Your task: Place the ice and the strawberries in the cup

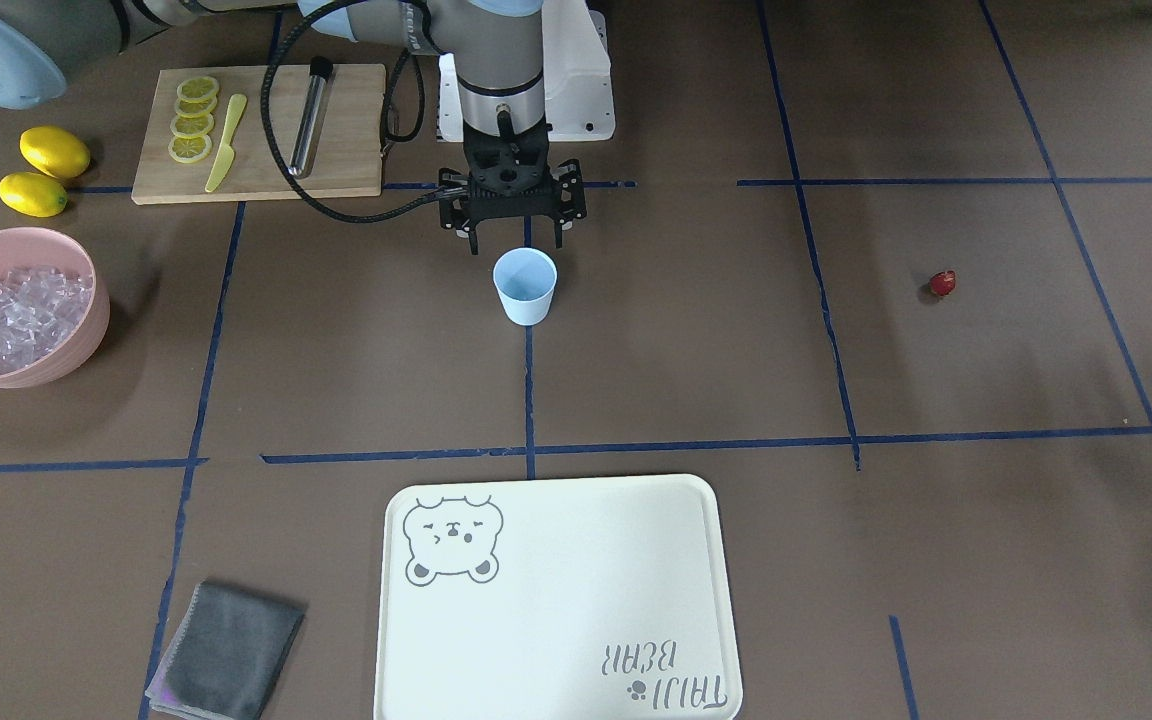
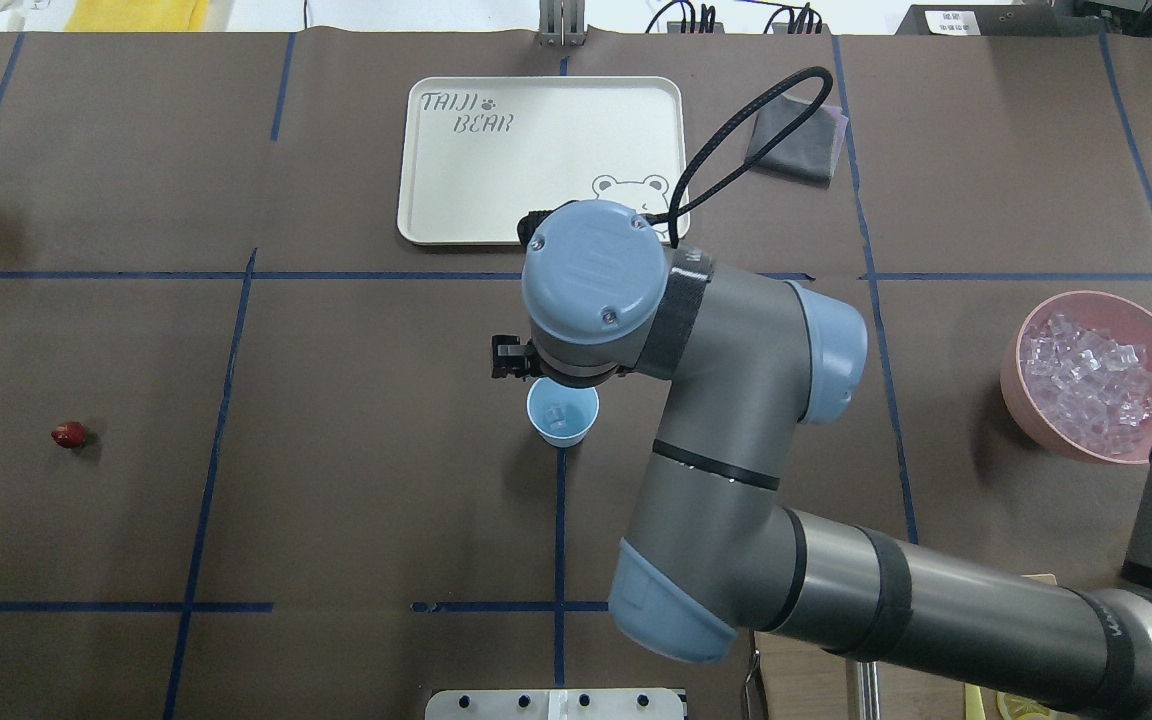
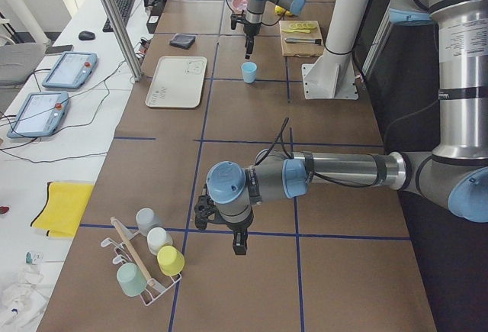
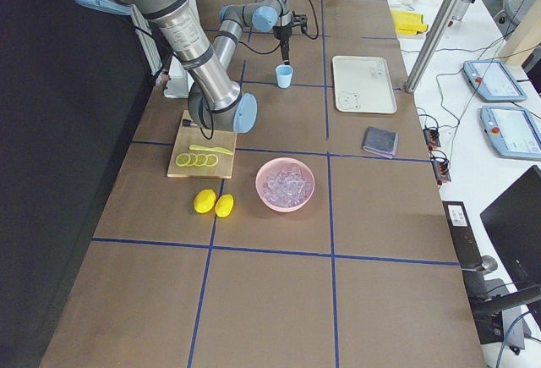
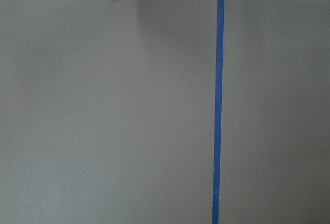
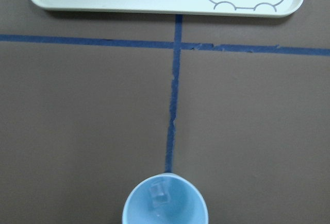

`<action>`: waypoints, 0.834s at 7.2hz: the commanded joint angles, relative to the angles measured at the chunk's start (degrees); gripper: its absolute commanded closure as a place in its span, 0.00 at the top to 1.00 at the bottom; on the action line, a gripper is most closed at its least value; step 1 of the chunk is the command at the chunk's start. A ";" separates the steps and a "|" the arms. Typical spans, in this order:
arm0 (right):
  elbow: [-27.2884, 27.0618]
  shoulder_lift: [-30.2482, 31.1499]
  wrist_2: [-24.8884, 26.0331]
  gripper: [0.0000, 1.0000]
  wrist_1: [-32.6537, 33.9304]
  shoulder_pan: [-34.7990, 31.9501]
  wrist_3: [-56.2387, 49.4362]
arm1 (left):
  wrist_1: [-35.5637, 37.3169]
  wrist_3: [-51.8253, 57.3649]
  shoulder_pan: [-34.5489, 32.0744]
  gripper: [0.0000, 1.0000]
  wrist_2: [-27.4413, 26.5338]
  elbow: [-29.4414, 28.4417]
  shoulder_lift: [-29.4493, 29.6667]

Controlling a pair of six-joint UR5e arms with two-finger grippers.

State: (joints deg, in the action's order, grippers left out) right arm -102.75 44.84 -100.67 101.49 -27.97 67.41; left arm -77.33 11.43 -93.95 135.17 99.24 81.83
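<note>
The light blue cup [image 1: 525, 287] stands upright mid-table on a blue tape line. One clear ice cube [image 6: 159, 193] lies inside it. My right gripper [image 1: 516, 238] hangs open just behind and above the cup, with nothing between its fingers. More ice [image 1: 16, 315] fills the pink bowl [image 1: 86, 330] at the table's right end. The red strawberry [image 2: 69, 435] lies alone far out on my left side. My left gripper [image 3: 239, 246] points down over bare table near the left end; I cannot tell whether it is open or shut.
A cream tray [image 1: 556, 600] lies beyond the cup, with a grey cloth [image 1: 226, 650] beside it. A cutting board [image 1: 261, 130] holds lemon slices, a yellow knife and a metal tube, next to two lemons [image 1: 41, 170]. A rack of cups [image 3: 149, 259] stands near my left gripper.
</note>
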 commanded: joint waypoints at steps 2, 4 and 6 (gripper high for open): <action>-12.18 14.18 -8.72 1.00 -0.15 -10.76 -19.61 | -0.01 0.00 0.00 1.00 0.00 -0.01 0.00; -13.87 22.18 -13.66 1.00 -0.76 -16.66 -29.75 | -0.01 0.00 0.00 1.00 0.00 -0.10 0.00; -14.41 31.67 -16.99 1.00 -7.31 -22.10 -39.07 | -0.10 0.00 0.00 1.00 0.00 -0.10 0.00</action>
State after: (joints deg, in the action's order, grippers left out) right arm -116.81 70.43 -115.07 98.39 -46.56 34.00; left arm -77.40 11.42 -93.96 135.18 99.14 81.82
